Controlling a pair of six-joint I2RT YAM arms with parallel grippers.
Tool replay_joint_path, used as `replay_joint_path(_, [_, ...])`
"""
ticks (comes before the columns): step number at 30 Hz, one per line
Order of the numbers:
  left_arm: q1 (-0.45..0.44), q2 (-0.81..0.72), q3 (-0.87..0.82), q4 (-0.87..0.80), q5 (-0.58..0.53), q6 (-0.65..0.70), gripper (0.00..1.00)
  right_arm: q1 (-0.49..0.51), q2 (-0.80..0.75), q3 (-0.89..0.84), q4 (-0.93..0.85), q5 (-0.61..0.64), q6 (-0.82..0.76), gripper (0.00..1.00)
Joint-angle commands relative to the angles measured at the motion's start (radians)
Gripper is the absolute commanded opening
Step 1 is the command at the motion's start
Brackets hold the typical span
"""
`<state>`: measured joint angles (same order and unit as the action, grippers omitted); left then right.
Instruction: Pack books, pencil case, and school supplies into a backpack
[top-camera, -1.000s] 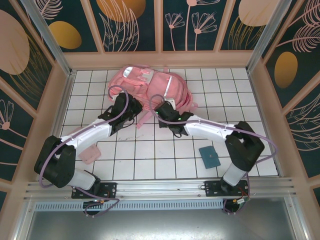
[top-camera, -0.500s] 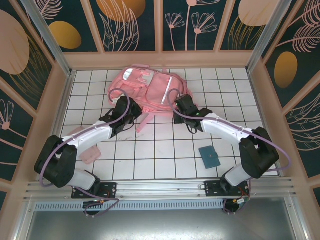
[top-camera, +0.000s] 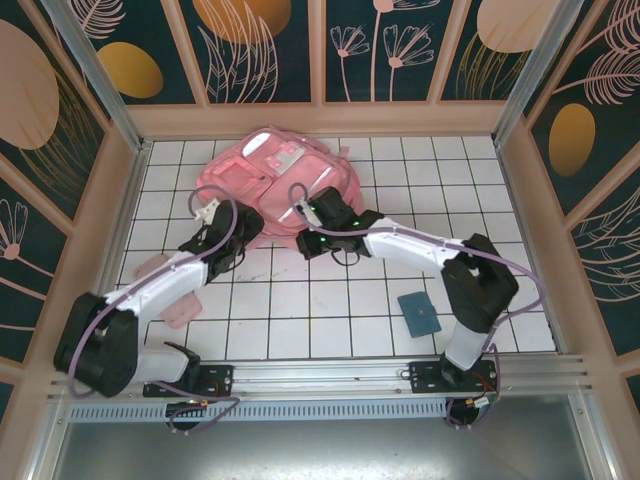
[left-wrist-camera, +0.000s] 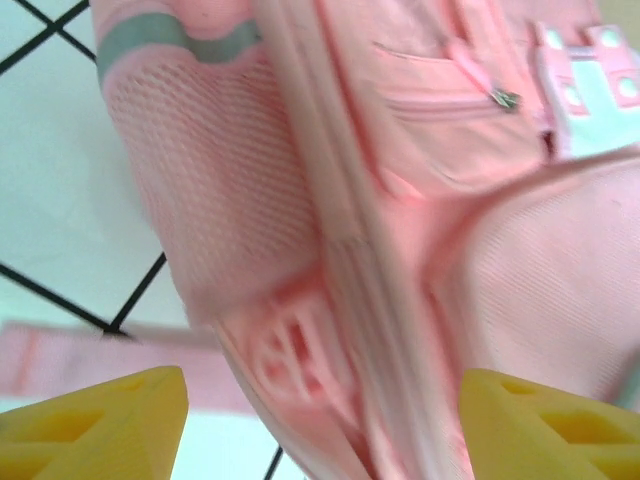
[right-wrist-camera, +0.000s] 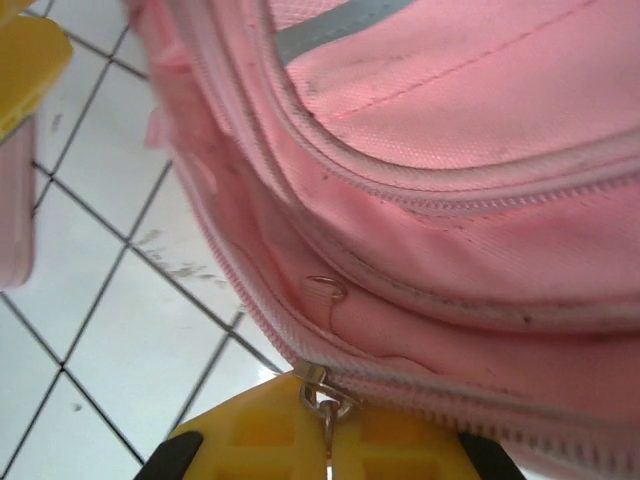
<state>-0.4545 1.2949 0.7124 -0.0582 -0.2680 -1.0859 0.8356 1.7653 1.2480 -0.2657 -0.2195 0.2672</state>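
Right wrist: the right gripper (right-wrist-camera: 325, 445) is pinching the pink backpack's (right-wrist-camera: 450, 150) zipper pull (right-wrist-camera: 322, 398).
The pack is lying far-centre on the tiled table (top-camera: 300, 300); the left gripper (left-wrist-camera: 320, 410) is hovering spread beside it.

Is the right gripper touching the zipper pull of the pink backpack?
Touching. In the right wrist view, the right gripper has its yellow fingers closed together on the metal zipper pull, at the lower zipper line of the backpack.

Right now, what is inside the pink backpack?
Its inside is covered. What can be seen of the backpack is its pink outer fabric, a front pocket and the zipper, whose pull the right end effector pinches. Whether anything is in it cannot be told.
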Motion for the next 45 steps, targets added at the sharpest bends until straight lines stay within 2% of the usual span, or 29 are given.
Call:
replay_joint_path(1, [-0.004, -0.072, -0.091, 0.065, 0.102, -0.110, 0.73, 0.016, 0.050, 0.104, 0.094, -0.093, -0.024, 0.00])
replay_joint_path(7, [-0.004, -0.066, -0.171, 0.277, 0.257, -0.244, 0.69, 0.025, 0.078, 0.128, 0.084, -0.111, -0.031, 0.00])
replay_joint_path(13, [-0.004, 0.041, -0.166, 0.403, 0.293, -0.308, 0.64, 0.029, 0.077, 0.113, 0.079, -0.127, -0.031, 0.00])
replay_joint_path(16, [-0.006, 0.110, -0.164, 0.479, 0.334, -0.347, 0.58, 0.031, 0.069, 0.107, 0.073, -0.129, -0.031, 0.00])
replay_joint_path(20, [-0.006, 0.153, -0.185, 0.531, 0.324, -0.386, 0.45, 0.034, 0.052, 0.100, 0.048, -0.106, -0.036, 0.00])
replay_joint_path(23, [-0.005, 0.155, -0.190, 0.508, 0.280, -0.384, 0.30, 0.036, 0.034, 0.083, 0.003, -0.030, -0.046, 0.00])
replay_joint_path(27, [-0.006, 0.152, -0.201, 0.470, 0.221, -0.370, 0.10, 0.032, -0.004, 0.050, -0.098, 0.196, -0.078, 0.00])
replay_joint_path(30, [-0.006, 0.150, -0.214, 0.454, 0.195, -0.360, 0.04, 0.003, -0.030, 0.038, -0.179, 0.358, -0.091, 0.00])
replay_joint_path(33, [-0.006, 0.150, -0.218, 0.442, 0.182, -0.347, 0.01, -0.050, -0.072, 0.018, -0.214, 0.425, -0.100, 0.00])
replay_joint_path(36, [-0.006, 0.149, -0.220, 0.438, 0.181, -0.336, 0.00, -0.118, -0.101, 0.004, -0.214, 0.439, -0.109, 0.00])
replay_joint_path(41, [-0.006, 0.132, -0.211, 0.414, 0.173, -0.304, 0.00, -0.223, -0.071, 0.035, -0.198, 0.468, -0.098, 0.00])
replay_joint_path(45, [-0.006, 0.130, -0.178, 0.396, 0.189, -0.239, 0.00, -0.241, -0.036, 0.097, -0.220, 0.474, -0.066, 0.00])
